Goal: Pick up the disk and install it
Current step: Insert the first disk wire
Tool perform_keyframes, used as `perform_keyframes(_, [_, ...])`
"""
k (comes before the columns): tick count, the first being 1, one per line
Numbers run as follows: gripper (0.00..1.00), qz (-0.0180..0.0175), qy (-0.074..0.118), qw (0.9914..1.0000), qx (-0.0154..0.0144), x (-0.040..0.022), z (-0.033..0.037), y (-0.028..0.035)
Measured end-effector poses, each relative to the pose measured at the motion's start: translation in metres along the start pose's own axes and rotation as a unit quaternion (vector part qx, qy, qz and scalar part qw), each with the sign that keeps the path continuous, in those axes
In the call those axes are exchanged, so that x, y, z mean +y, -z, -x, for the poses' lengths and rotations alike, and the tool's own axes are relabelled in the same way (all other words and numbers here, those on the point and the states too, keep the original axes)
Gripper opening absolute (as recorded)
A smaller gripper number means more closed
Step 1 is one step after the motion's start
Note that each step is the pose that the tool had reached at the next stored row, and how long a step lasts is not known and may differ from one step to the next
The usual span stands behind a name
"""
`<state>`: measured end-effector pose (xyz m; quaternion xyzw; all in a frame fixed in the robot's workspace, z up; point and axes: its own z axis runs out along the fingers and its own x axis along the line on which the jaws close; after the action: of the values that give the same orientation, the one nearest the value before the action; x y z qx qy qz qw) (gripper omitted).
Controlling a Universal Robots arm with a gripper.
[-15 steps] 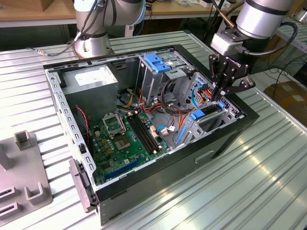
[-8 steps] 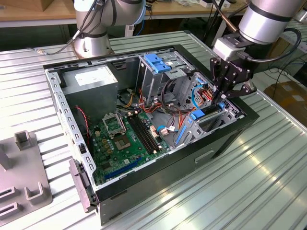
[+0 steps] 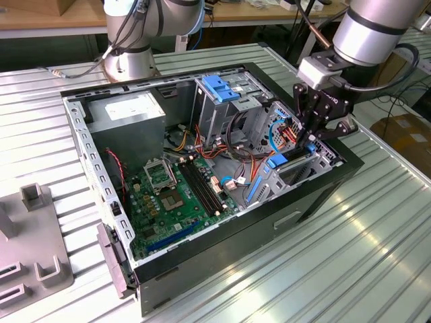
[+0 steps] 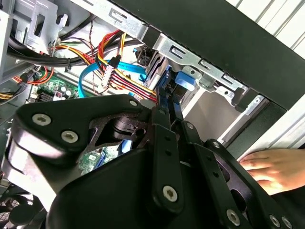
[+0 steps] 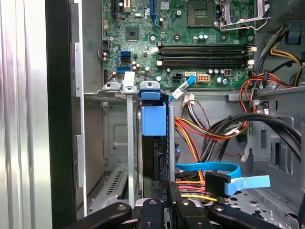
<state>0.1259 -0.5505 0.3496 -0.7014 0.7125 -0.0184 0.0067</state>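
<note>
One disk [image 5: 154, 128] upright in its bay, edge pinched between pincer [image 5: 164, 191] fingers.

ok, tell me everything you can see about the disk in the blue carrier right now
The grey-metal disk in its bright blue plastic carrier stands on edge in a slot of the grey metal drive bay at the black computer case's front corner. Mostly its narrow edge shows, topped by a blue tab, between upright metal rails. The black gripper grips it toward one end, fingers closed on it. A blue data cable lies beside it.
</note>
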Motion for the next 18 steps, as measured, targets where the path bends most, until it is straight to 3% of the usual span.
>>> perform_keyframes(18, [0.17,0.0000,0.000,1.00000,0.0001,0.0002,0.0001,-0.0054])
